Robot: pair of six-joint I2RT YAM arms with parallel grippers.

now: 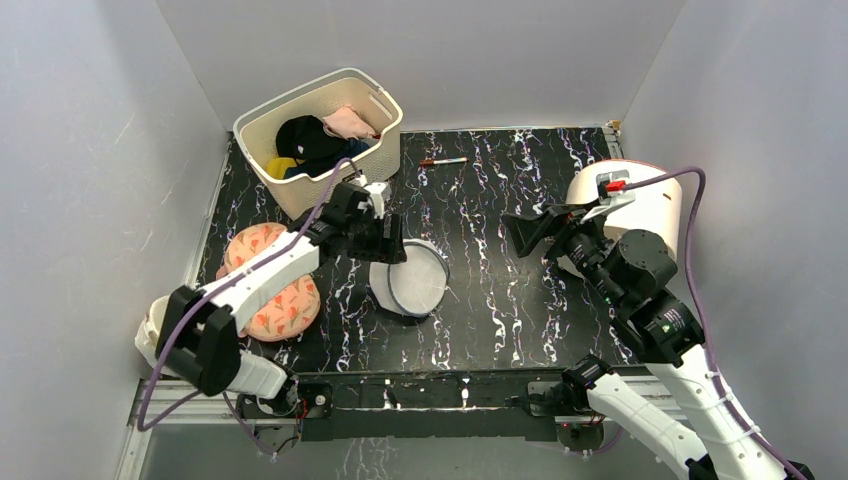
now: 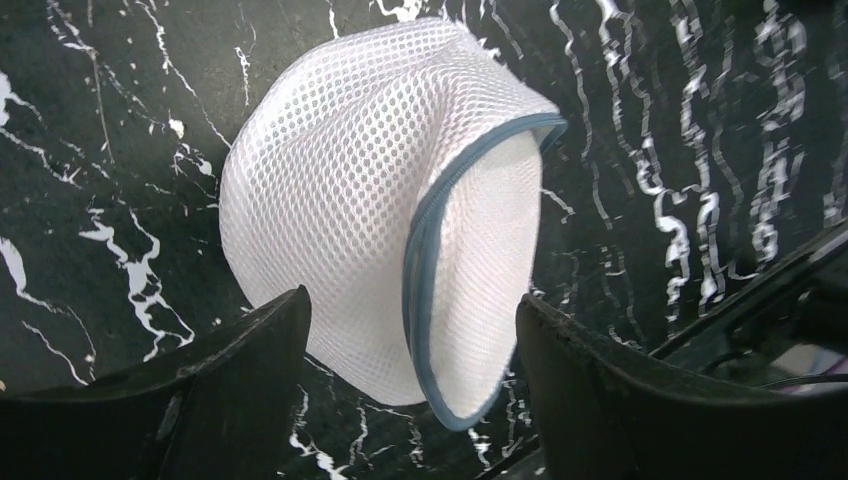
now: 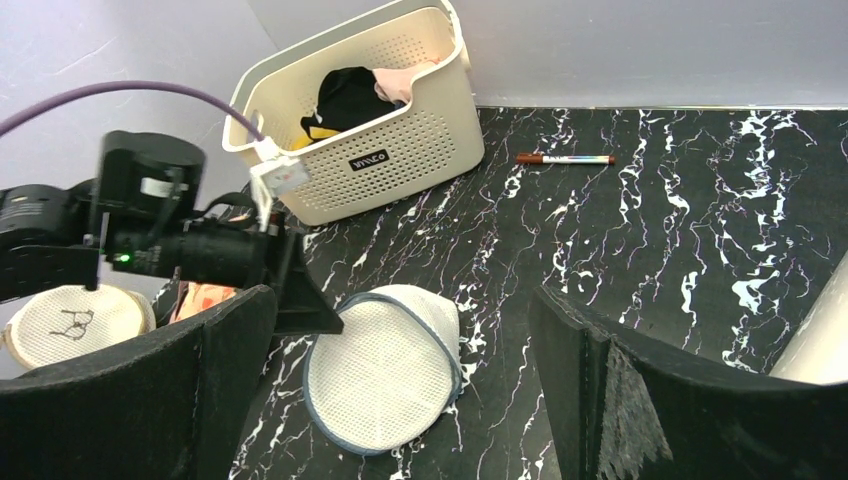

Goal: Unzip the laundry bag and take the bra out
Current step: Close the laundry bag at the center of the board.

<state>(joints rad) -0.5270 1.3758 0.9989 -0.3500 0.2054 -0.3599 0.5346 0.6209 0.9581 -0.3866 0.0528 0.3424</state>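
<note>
The laundry bag (image 1: 412,280) lies on its side on the black marble table, a white mesh dome with a grey-blue zipper rim, zipped shut. It also shows in the left wrist view (image 2: 350,200) and the right wrist view (image 3: 385,370). My left gripper (image 1: 388,248) is open just above the bag's far left edge. In the left wrist view the left gripper (image 2: 412,300) has its fingers on either side of the bag, not touching it. My right gripper (image 1: 517,232) is open and empty, raised to the right of the bag (image 3: 400,295). The bra is in view under my left arm.
A cream slotted basket (image 1: 375,150) with dark and pink clothes stands at the back left. The orange-pink leaf-print bra (image 1: 285,305) lies under the left arm. A white cylinder (image 1: 650,205) stands at the right. A marker (image 1: 443,161) lies at the back.
</note>
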